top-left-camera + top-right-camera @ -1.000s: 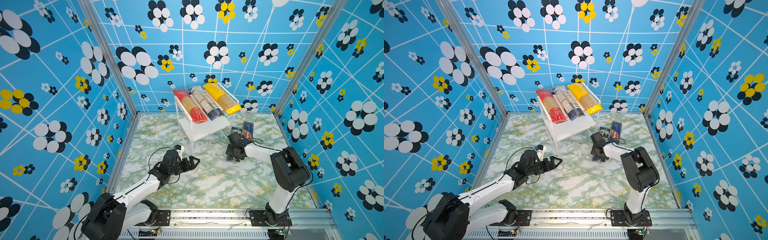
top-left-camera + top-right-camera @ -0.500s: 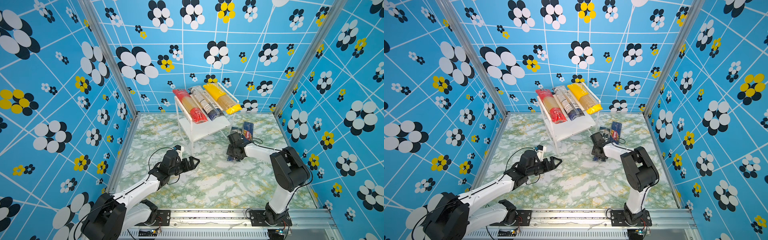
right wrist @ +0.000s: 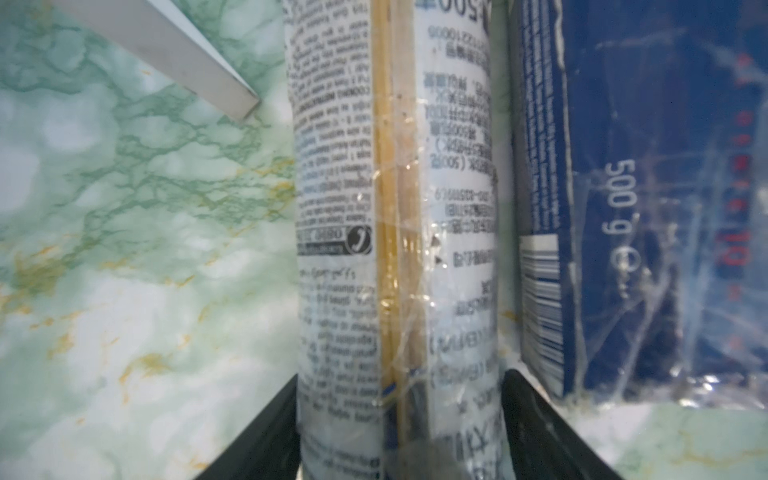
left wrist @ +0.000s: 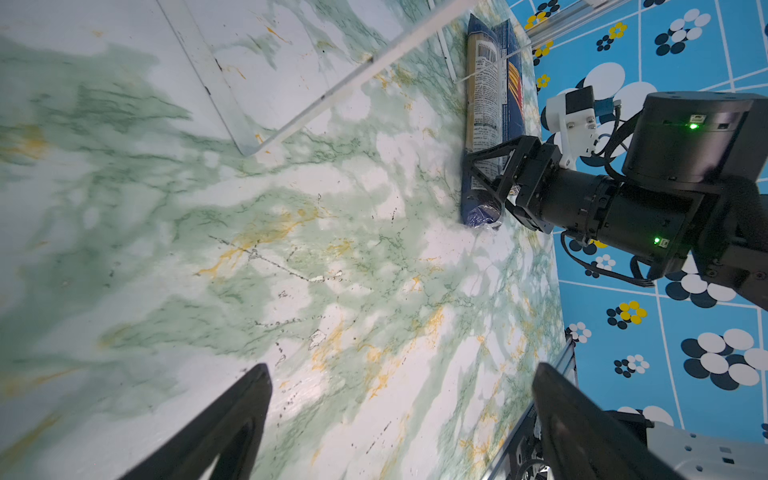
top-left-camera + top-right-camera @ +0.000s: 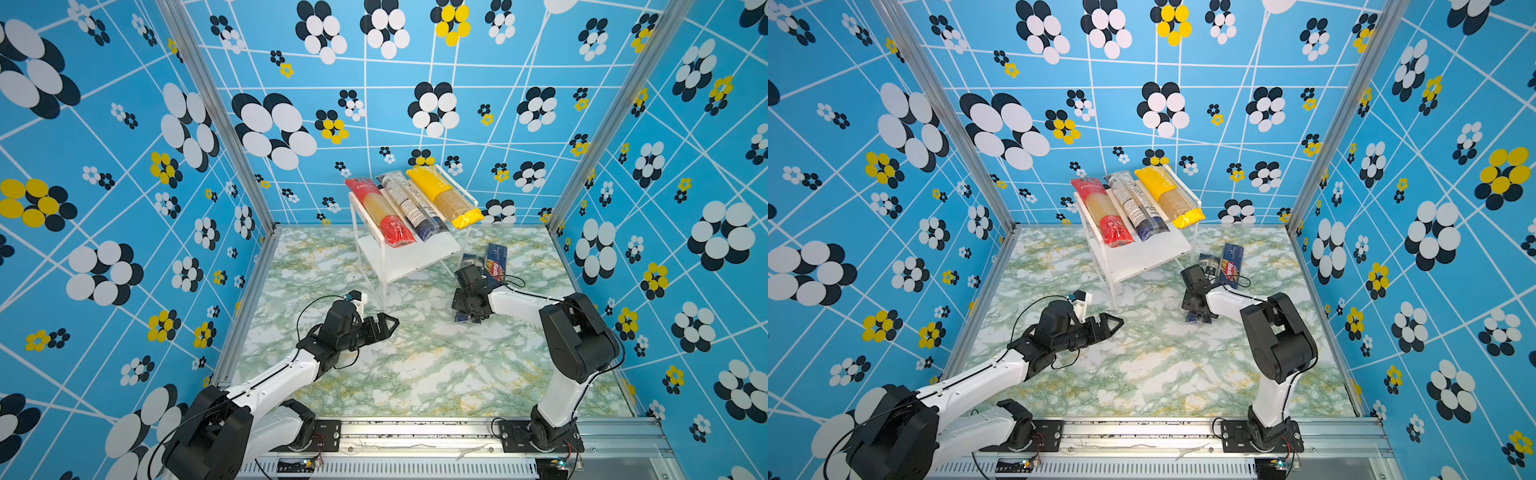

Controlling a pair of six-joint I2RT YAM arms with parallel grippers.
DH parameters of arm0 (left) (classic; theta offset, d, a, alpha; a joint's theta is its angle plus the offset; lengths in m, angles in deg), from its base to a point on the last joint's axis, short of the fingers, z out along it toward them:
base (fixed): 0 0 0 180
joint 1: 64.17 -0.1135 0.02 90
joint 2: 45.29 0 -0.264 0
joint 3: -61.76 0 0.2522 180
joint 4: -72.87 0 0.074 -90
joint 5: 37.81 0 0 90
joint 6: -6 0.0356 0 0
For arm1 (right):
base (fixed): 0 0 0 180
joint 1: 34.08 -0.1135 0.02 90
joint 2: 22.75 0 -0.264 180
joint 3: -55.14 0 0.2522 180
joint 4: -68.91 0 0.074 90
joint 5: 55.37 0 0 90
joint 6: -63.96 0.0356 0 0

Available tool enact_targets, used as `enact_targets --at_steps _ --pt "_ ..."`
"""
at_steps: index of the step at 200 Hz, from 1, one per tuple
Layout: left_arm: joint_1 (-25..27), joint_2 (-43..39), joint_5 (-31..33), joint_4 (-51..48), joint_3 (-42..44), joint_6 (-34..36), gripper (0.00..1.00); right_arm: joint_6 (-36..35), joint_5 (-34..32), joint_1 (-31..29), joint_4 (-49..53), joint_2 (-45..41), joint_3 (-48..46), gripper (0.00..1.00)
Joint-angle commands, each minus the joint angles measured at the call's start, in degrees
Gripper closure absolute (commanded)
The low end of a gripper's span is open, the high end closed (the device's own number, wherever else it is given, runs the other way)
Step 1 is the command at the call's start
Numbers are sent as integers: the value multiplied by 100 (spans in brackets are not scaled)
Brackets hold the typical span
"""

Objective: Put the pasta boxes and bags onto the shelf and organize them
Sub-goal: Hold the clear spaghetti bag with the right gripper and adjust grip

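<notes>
L gripper (image 4: 401,370) is hovering over the marble table (image 5: 415,365), short of the shelf's front leg, fingers spread wide w/ nothing btwn them. Further in, R gripper (image 4: 478,176) is reaching down onto the see-through navy-ended pack (image 3: 395,208), which is lying flat on the table. Its fingers are sitting one each side of the pack near the closer navy end, right against the wrap. Can't tell if they're squeezing or just bracketing it. Navy Barilla box (image 5: 495,259) is lying just beside that pack, on the side away from the shelf. Beyond, the shelf (image 5: 411,257) is carrying 3 packs across its top tier: red-ended pack (image 5: 380,212), second see-through pack (image 5: 409,205), yellow pack (image 5: 444,195). Lower board is showing bare.

Step in hand, imo: grabbing pack no. 4. Next move is calling for a firm pinch, a lift clear of the box w/o dragging it, then a swing toward a free slot, prob the lower board, as the top is looking nearly full.
</notes>
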Motion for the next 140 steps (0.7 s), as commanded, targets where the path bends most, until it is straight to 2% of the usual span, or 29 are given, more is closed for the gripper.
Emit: enact_targets --at_steps 1,43,140 --pt "-56 -87 -13 -42 68 44 1 10 -83 1 165 223 -77 27" --pt "-52 -96 -6 -49 75 33 1 2 7 0 104 262 -115 38" --pt "-59 -70 -14 -49 35 39 1 -75 95 4 77 296 -156 52"
